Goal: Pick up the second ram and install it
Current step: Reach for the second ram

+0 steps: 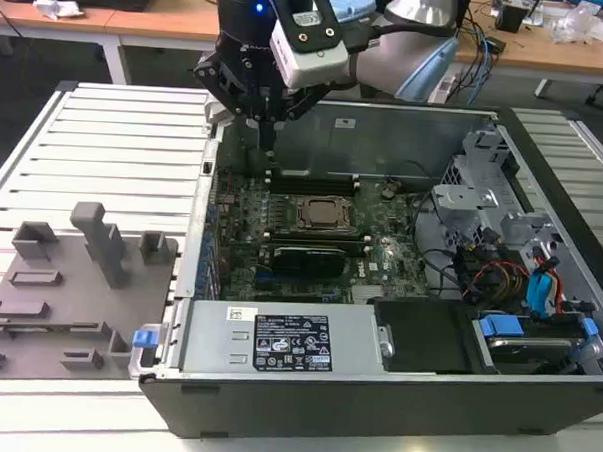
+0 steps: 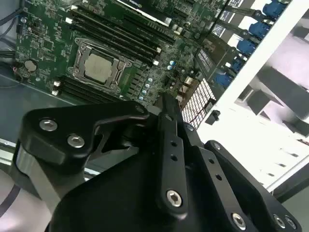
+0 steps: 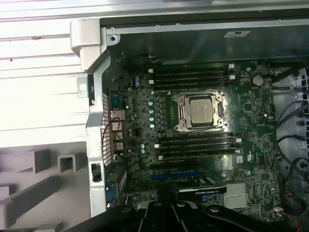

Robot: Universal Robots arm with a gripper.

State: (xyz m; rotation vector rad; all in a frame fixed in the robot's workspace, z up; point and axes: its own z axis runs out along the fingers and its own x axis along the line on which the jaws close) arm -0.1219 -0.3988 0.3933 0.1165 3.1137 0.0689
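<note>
White slatted metal made the table (image 1: 115, 148), and on it lay the open computer case (image 1: 374, 407), the biggest thing there. Beside the case, at the exterior view's left, stood a grey holder block (image 1: 69, 276). The arm (image 1: 409, 51) reached over the case from behind. Inside lay the green motherboard (image 3: 251, 111) with a black-finned card (image 1: 308, 256), the processor socket (image 3: 201, 111), and long black memory slots (image 3: 190, 77) on both sides of the socket.

The gripper (image 1: 268, 136) hung above the board, close over the slots on the far side of the socket, toward the exterior view's left. Its fingers (image 2: 170, 140) were drawn together, narrow, and I saw nothing between them. Where the second ram was I could not tell, because the slots looked too dark to show a seated stick.

In my judgement the gripper carried no stick. So either the picking was not yet done or the seating was already finished, and the pictures did not decide it.
</note>
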